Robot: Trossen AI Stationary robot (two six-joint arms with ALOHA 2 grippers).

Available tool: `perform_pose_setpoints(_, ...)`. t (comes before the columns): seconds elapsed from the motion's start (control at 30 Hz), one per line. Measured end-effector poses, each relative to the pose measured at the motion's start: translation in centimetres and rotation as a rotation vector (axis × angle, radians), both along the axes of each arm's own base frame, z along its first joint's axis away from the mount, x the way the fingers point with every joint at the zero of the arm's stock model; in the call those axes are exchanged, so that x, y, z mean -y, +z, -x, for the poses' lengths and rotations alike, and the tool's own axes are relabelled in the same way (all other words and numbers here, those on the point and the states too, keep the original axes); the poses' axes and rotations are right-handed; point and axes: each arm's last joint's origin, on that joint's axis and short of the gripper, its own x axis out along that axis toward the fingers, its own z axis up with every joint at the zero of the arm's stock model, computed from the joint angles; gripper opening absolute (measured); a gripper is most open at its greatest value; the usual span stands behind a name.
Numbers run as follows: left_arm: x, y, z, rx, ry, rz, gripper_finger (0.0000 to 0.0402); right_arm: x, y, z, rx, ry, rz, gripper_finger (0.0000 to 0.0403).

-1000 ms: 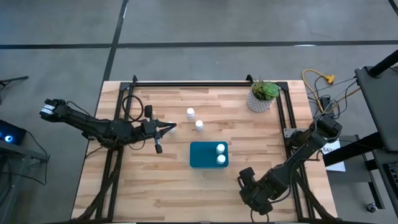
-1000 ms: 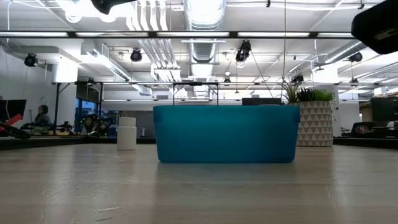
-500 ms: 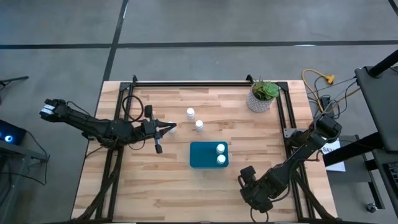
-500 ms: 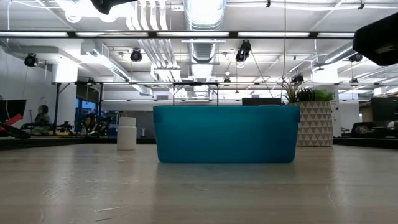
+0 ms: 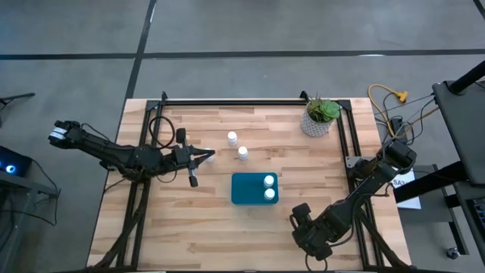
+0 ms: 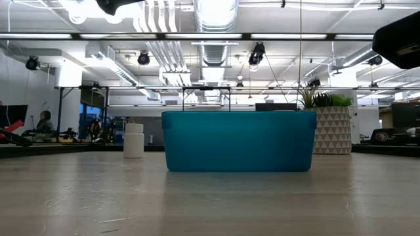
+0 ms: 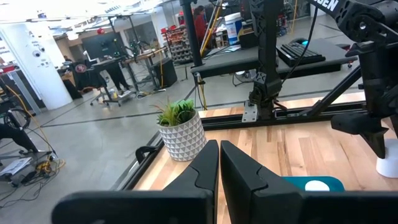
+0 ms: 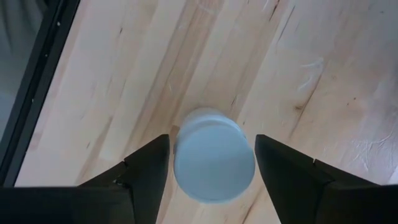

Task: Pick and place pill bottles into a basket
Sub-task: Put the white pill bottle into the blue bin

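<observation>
Closing squarely on the pill bottle (image 8: 214,155) is what this step seems to call for: in the right wrist view its white cap sits centred in the gap, so the right hand (image 8: 211,171) should come straight down and pinch the body below the cap, without nudging it sideways. That hand is spread wide, one finger (image 8: 146,168) on either side of the bottle, and I judge neither is touching it yet; it holds nothing. In the high view the right hand (image 5: 309,231) is at the lower right of the frame, near the front edge of the wooden surface (image 5: 189,220), and hides the bottle beneath it. The basket (image 5: 255,188) lies at the frame's centre, up and to the left of that hand, with two bottles (image 5: 269,187) already inside at its right end. Two more bottles (image 5: 237,145) stand on the surface just above the basket. The left hand (image 5: 203,157) waits at centre left, its fingers together and empty. A plant pot (image 5: 318,120) stands at the upper right.
</observation>
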Motion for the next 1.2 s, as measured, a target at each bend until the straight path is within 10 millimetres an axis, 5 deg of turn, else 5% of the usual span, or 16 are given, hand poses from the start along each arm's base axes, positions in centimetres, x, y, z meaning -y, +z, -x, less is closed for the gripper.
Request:
perform_pose_setpoints(0.53,0.0,0.0,0.0,0.000,0.000,0.000,0.0000,0.0,0.0,-0.1,0.007,0.005,-0.002,0.0159)
perform_pose_setpoints(0.9,0.0,0.0,0.0,0.000,0.000,0.000,0.0000,0.3,0.1,-0.3,0.015,0.019,0.010,0.0154)
perform_pose_setpoints(1.2,0.0,0.0,0.0,0.000,0.000,0.000,0.0000,0.1,2.8,-2.3,0.110,0.089,-0.005,0.0154)
